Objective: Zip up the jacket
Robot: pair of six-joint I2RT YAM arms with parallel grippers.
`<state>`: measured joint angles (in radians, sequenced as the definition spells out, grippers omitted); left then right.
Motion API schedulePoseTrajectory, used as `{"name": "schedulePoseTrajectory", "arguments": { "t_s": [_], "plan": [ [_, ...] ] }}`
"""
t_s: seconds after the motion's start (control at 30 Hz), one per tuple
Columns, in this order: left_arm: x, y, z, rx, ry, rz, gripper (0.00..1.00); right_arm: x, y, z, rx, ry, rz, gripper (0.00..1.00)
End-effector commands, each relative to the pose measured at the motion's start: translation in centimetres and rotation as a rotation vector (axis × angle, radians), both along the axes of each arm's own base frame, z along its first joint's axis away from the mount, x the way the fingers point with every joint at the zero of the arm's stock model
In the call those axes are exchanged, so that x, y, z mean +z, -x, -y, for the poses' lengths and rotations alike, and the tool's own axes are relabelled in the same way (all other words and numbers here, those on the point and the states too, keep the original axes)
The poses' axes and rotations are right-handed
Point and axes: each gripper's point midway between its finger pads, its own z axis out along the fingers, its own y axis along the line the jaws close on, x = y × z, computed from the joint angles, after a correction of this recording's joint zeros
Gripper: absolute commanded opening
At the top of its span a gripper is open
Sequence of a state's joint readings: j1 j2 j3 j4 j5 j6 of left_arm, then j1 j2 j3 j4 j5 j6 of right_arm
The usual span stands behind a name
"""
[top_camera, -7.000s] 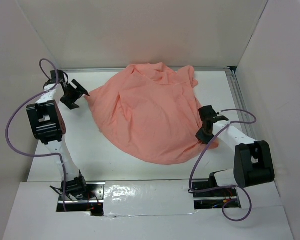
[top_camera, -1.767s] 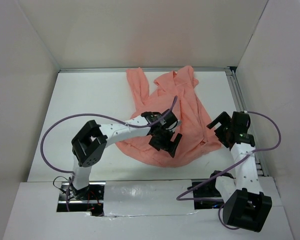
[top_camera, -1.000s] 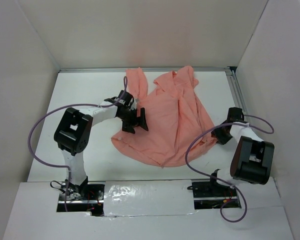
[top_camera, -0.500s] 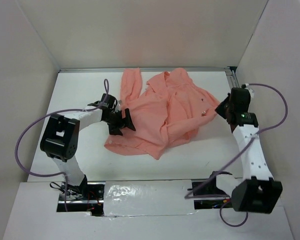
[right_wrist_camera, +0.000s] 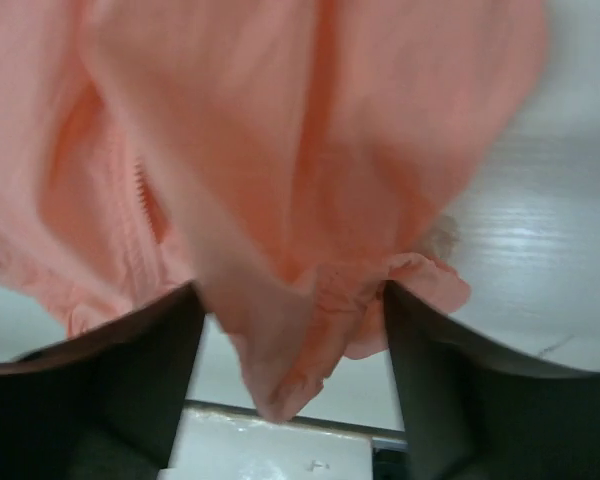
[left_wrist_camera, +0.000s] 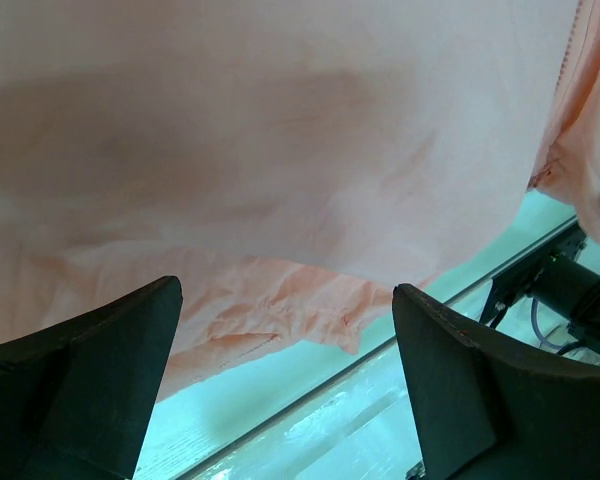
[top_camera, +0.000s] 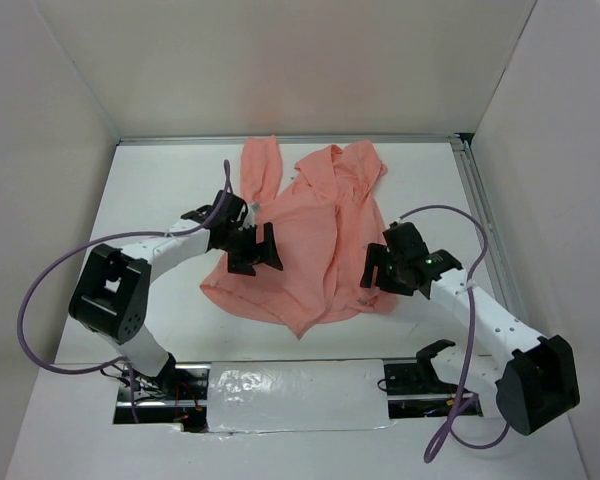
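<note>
The salmon-pink jacket (top_camera: 315,235) lies crumpled in the middle of the table, with one sleeve (top_camera: 260,165) reaching toward the back. My left gripper (top_camera: 258,252) hovers over the jacket's left part, open. In the left wrist view its fingers (left_wrist_camera: 90,380) stand wide apart with the jacket (left_wrist_camera: 280,150) spread beyond them and nothing between them. My right gripper (top_camera: 372,272) is at the jacket's right hem. Its jaws are wide apart, and a loose fold of the jacket (right_wrist_camera: 310,290) hangs between them. A line of zipper teeth (right_wrist_camera: 142,205) shows to the left of the fold.
White walls close the table on the left, back and right. A metal rail (top_camera: 477,195) runs along the right side. A shiny taped strip (top_camera: 280,385) marks the near edge by the arm bases. Purple cables (top_camera: 50,280) loop beside both arms.
My right arm has swung from the far right side to the jacket's near right hem, and its jaws have opened. The jacket is more bunched. My left gripper shifted slightly right.
</note>
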<state>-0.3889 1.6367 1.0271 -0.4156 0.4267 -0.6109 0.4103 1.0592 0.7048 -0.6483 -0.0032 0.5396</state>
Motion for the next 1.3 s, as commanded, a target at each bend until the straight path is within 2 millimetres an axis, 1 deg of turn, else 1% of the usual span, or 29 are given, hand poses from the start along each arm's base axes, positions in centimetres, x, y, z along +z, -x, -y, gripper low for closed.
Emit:
{"name": "schedulePoseTrajectory", "arguments": {
  "t_s": [0.0,0.03,0.07,0.13,0.17,0.23,0.27,0.33,0.4,0.43,0.47,0.5,0.6,0.63,0.67,0.7,0.77,0.8,0.83,0.87,0.9,0.93,0.97,1.1,1.23,1.27],
  "plan": [
    [2.3,0.0,0.9,-0.006,0.018,0.038,0.99,0.2,0.1,2.5,-0.129,0.073,0.008,0.83],
    [2.4,0.1,1.0,-0.010,0.015,0.042,0.99,0.4,0.1,2.8,-0.140,0.076,0.018,0.90],
    [2.9,0.2,1.4,-0.021,0.021,0.051,0.99,1.1,0.2,2.8,-0.155,0.059,0.036,0.93],
    [3.2,0.4,1.6,-0.028,0.018,0.055,0.99,1.8,0.4,3.3,-0.191,0.064,0.052,0.93],
    [3.6,0.6,1.9,-0.038,0.020,0.067,0.99,2.8,0.4,3.5,-0.217,0.046,0.078,0.92],
    [4.0,1.0,2.3,-0.055,0.024,0.081,0.99,4.3,0.5,3.0,-0.197,0.016,0.114,0.89],
    [4.4,1.5,2.6,-0.070,0.030,0.093,0.99,5.4,0.8,2.1,-0.152,-0.031,0.140,0.89],
    [4.3,2.3,3.0,-0.096,0.040,0.095,0.99,7.1,1.3,0.4,-0.067,-0.094,0.191,0.89],
    [4.9,3.4,3.7,-0.134,0.073,0.103,0.99,8.0,2.3,-1.8,0.045,-0.146,0.207,0.89],
    [4.9,3.7,4.0,-0.148,0.084,0.110,0.99,8.5,2.5,-2.8,0.089,-0.181,0.223,0.89],
    [4.6,4.5,4.2,-0.163,0.083,0.104,0.99,8.7,2.8,-3.5,0.120,-0.193,0.228,0.89],
    [4.3,4.8,4.4,-0.169,0.081,0.101,0.99,8.5,3.4,-4.5,0.166,-0.203,0.219,0.89],
    [3.2,5.7,4.5,-0.173,0.052,0.072,0.99,7.3,3.2,-5.0,0.156,-0.149,0.184,0.89],
    [2.6,6.1,4.6,-0.177,0.050,0.062,0.99,6.3,3.5,-5.6,0.172,-0.124,0.153,0.88],
    [2.4,6.4,4.7,-0.184,0.053,0.058,0.99,5.8,3.4,-5.9,0.176,-0.107,0.141,0.86],
    [2.4,6.6,4.9,-0.193,0.067,0.053,0.99,4.7,3.3,-6.1,0.177,-0.066,0.115,0.84],
    [2.1,7.1,5.1,-0.205,0.076,0.049,0.99,3.5,2.9,-5.8,0.135,-0.025,0.087,0.82],
    [1.9,7.3,5.0,-0.210,0.073,0.046,0.99,2.3,2.5,-5.2,0.105,0.032,0.064,0.71],
    [1.7,7.5,5.2,-0.214,0.070,0.047,0.99,1.9,2.1,-4.7,0.064,0.048,0.051,0.60],
    [1.7,7.5,5.2,-0.215,0.066,0.047,0.99,1.3,1.9,-4.3,0.040,0.070,0.038,0.57],
    [1.4,7.6,5.2,-0.215,0.060,0.041,0.99,0.4,1.5,-3.9,0.017,0.104,0.018,0.60],
    [1.4,7.8,5.2,-0.220,0.058,0.039,0.99,0.0,1.1,-3.3,-0.013,0.114,0.009,0.63],
    [1.1,7.9,5.3,-0.223,0.052,0.034,0.99,-0.7,0.7,-2.9,-0.037,0.141,-0.001,0.63],
    [0.9,8.0,5.5,-0.230,0.049,0.030,0.99,-1.6,-0.7,-2.0,-0.080,0.178,0.012,0.63],
    [0.6,8.0,5.5,-0.230,0.037,0.022,0.98,-2.7,-1.2,-1.1,-0.086,0.227,-0.007,0.63],
    [0.4,8.0,5.5,-0.231,0.033,0.022,0.97,-3.3,-1.4,-0.8,-0.095,0.240,-0.019,0.62]
  ]
}}
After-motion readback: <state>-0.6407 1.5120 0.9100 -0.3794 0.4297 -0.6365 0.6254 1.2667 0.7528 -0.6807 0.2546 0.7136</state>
